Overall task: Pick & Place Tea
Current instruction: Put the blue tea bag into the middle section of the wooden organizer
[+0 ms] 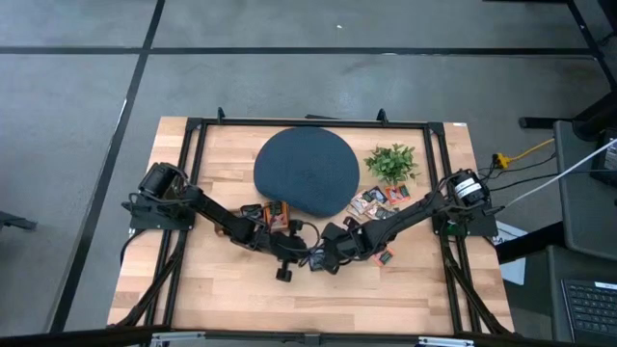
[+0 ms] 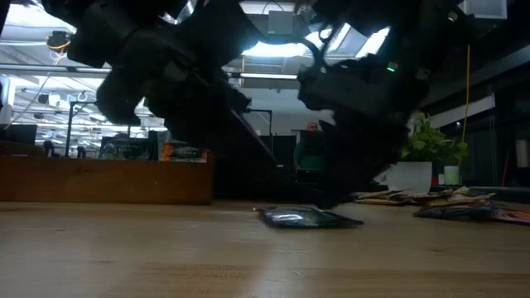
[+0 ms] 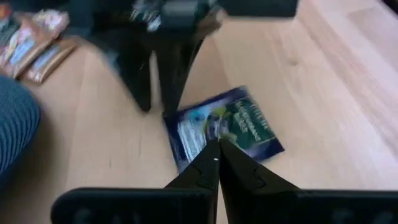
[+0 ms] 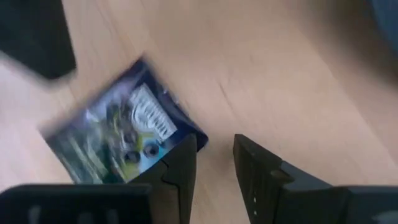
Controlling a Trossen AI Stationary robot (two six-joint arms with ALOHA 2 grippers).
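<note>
A dark green-black tea sachet (image 3: 227, 127) (image 4: 121, 140) (image 2: 308, 218) lies flat on the wood near the table's middle front. My left gripper (image 3: 217, 148) (image 1: 297, 253) is shut, with its tips above one edge of this sachet. My right gripper (image 4: 214, 149) (image 1: 325, 256) is open and faces the left one from the sachet's other side, one finger over a sachet corner and the other beside it on bare wood. More sachets, orange-red and pale, lie in a heap (image 1: 379, 200) beside the round dark disc (image 1: 307, 172). My left gripper has its shut fingertips above the edge of the dark sachet (image 3: 214, 138), coming in at a low slant from the table's left. The sachet lies flat on the wood. My right gripper has one finger (image 4: 183, 165) over the sachet's corner (image 4: 189, 138); whether it touches, I cannot tell.
A small green plant (image 1: 392, 162) stands right of the disc. One sachet (image 1: 386, 257) lies alone under the right arm, and an orange one (image 1: 278, 214) by the left arm. Black frame rails (image 1: 188, 173) run along the table's sides. Bare wood lies toward the near edge.
</note>
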